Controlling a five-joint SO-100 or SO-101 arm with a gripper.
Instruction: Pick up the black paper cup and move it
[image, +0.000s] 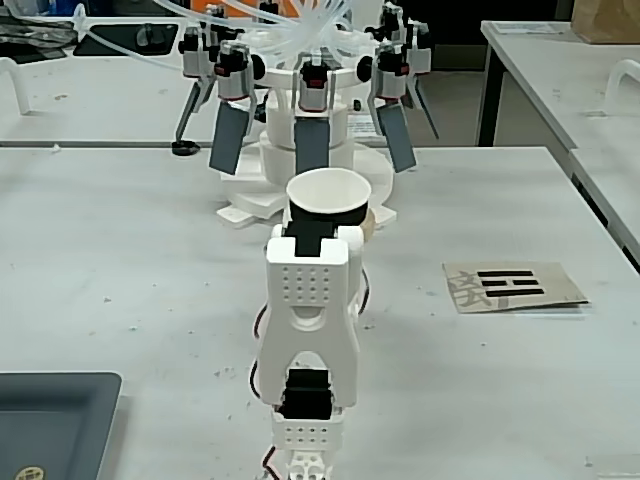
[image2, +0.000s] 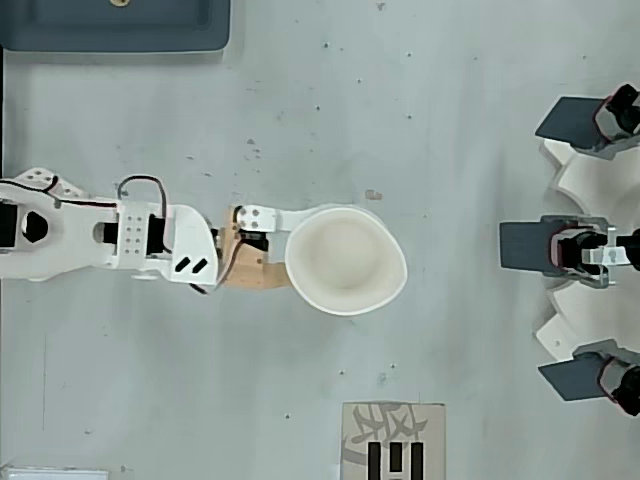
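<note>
The black paper cup (image2: 345, 260) shows its white inside and white rim from above. In the fixed view the cup (image: 328, 193) stands upright above the arm's white wrist, with a strip of its black wall showing under the rim. My gripper (image2: 312, 256) is shut on the cup; one white finger and one tan finger (image2: 250, 280) reach under its rim, and the fingertips are hidden below it. In the fixed view the gripper (image: 328, 226) is mostly hidden behind the wrist. The cup looks lifted off the table.
A white device with grey paddles (image: 312, 150) stands just beyond the cup, at the right edge in the overhead view (image2: 535, 245). A paper card with black bars (image: 512, 285) (image2: 393, 445) lies on the table. A dark grey tray (image: 50, 420) (image2: 115, 25) sits beside the arm's base.
</note>
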